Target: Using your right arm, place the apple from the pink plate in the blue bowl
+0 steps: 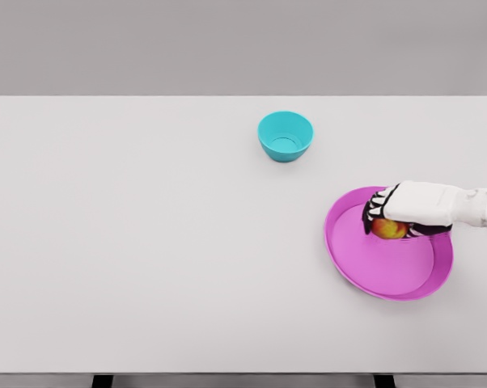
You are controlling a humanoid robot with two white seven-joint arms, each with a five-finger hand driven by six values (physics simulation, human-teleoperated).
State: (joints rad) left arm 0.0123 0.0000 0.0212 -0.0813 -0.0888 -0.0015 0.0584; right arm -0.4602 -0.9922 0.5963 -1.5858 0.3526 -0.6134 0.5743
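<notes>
Pink plate (365,267) sits under the right hand (405,212), whose fingers curl around the apple (387,229), presumably for lifting toward the blue bowl (285,136) up-left.

open table (146,242) – bowl (285,136) unobstructed

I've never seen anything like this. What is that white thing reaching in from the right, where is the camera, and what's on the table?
This is a computer simulation of a humanoid robot. The single picture comes from a camera on its head, looking down at a white table. The white thing is its right arm, ending in a five-finger right hand. That hand is over a pink plate, fingers curled around an apple. I cannot tell whether the apple has left the plate. Farther back, to the left, stands a blue bowl, which looks empty. The left arm is out of view.
</notes>
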